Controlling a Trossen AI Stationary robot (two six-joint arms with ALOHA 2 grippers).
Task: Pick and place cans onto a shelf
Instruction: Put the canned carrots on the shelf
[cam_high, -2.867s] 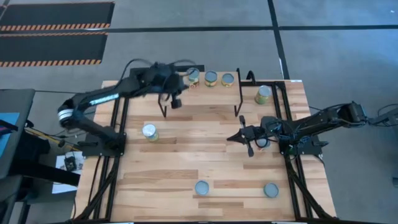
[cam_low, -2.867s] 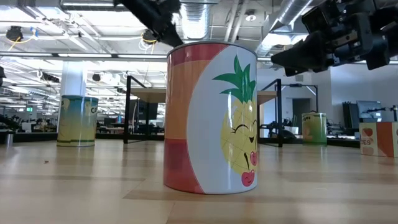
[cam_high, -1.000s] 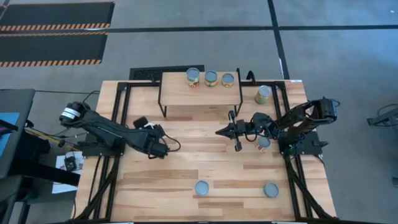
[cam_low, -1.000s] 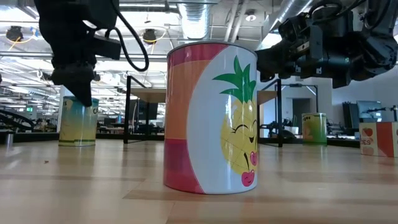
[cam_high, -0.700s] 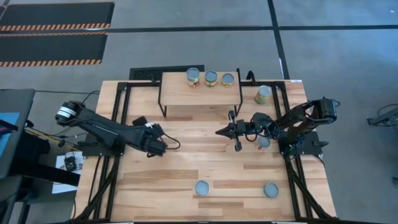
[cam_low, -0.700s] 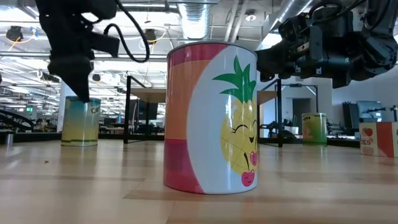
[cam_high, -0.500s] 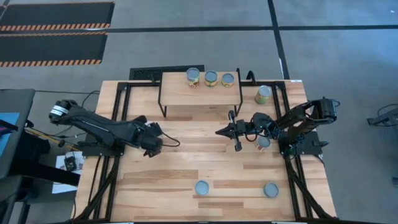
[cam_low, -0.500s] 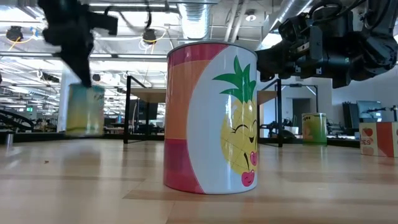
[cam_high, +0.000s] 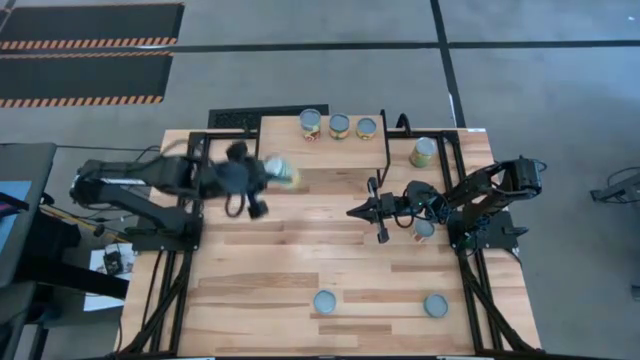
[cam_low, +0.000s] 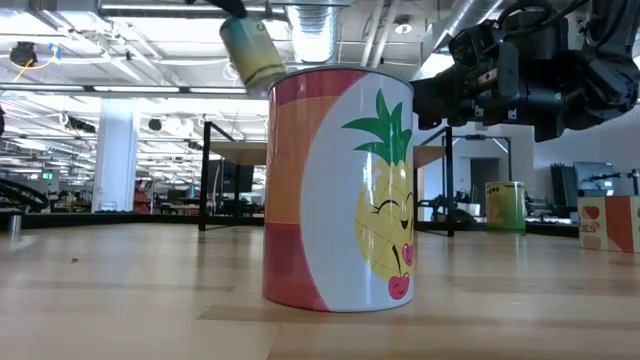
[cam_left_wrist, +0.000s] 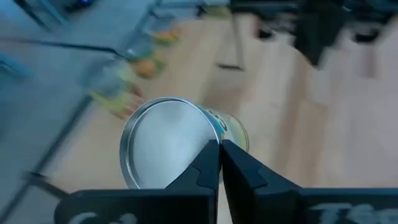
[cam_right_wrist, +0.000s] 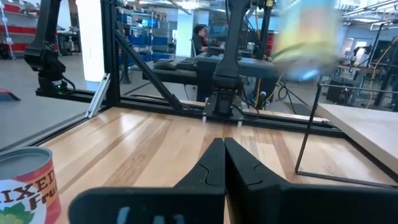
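Light-wood shelf (cam_high: 300, 152): three cans sit along its back edge.
Left gripper (cam_high: 262, 172): clamped on a can (cam_high: 278, 171), carried above the shelf's left end.
Right gripper (cam_high: 352, 212): pinched empty, in front of the shelf.
Next: you'll need to lower it onto bare board.

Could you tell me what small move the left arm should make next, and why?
Probably carry on toward the shelf and lower the can onto its bare left part: the left gripper holds that can in the air, and three cans already fill the shelf's far right.
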